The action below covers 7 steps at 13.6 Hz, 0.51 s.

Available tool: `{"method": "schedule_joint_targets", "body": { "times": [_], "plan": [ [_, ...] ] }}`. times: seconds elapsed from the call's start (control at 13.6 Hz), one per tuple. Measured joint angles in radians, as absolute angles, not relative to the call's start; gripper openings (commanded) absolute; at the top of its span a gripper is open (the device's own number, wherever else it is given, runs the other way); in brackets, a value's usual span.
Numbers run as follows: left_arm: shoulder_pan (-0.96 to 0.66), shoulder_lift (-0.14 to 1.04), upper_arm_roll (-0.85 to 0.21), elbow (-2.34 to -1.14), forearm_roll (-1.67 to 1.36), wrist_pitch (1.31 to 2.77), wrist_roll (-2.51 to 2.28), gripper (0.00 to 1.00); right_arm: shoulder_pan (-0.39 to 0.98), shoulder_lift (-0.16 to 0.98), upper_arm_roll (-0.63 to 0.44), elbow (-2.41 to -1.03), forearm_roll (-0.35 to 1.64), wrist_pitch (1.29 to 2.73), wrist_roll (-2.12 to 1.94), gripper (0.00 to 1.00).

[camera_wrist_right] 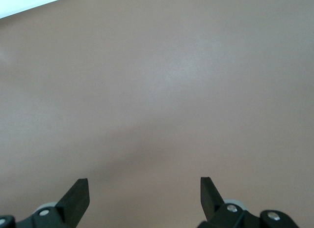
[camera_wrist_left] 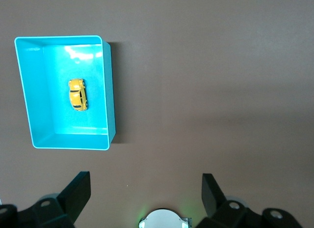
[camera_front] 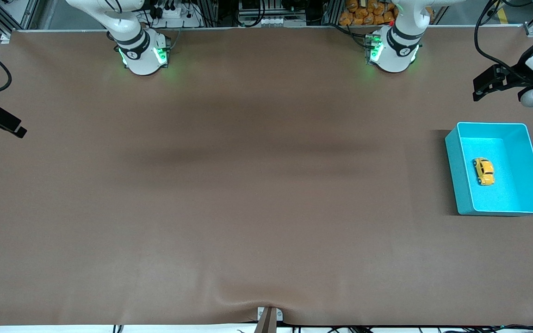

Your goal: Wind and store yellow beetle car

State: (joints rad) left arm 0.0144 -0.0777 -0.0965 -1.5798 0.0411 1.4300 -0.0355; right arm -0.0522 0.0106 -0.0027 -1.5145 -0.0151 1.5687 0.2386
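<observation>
- Looking down from the front view: the yellow beetle car (camera_front: 484, 171) lies on its wheels on the floor of the teal bin (camera_front: 454, 171), which stands on the brown table (camera_front: 229, 194) toward the left arm's end. The left gripper (camera_front: 491, 85) hangs over the table at that end, beside the bin and clear of it. The right gripper (camera_front: 5, 125) hangs over the right arm's end of the table, well apart from the car. Both are empty.
- Left wrist view: the left gripper (camera_wrist_left: 145, 188) shows both fingers spread wide with nothing between them. The car (camera_wrist_left: 78, 94) sits near the middle of the bin's floor, touching no wall of the bin (camera_wrist_left: 109, 90). Judging by its look, the car is small, light, rigid and glossy, hence probably slippery. The flat sides over the wheels seem the safest place to pinch. The rounded roof would likely slide out.
- Right wrist view: the right gripper (camera_wrist_right: 144, 188) also has its fingers wide apart, over bare table (camera_wrist_right: 162, 80).
- Writing: no brand, label or lettering can be read on car or bin in any view.
</observation>
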Motion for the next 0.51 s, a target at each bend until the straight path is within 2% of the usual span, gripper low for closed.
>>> {"method": "schedule_joint_targets", "body": {
  "times": [0.51],
  "plan": [
    [0.015,-0.078,-0.087,-1.578,0.041,1.43,-0.035,1.0,-0.052,0.011,-0.003,-1.514,-0.015,1.569,0.238,1.0]
  ]
}}
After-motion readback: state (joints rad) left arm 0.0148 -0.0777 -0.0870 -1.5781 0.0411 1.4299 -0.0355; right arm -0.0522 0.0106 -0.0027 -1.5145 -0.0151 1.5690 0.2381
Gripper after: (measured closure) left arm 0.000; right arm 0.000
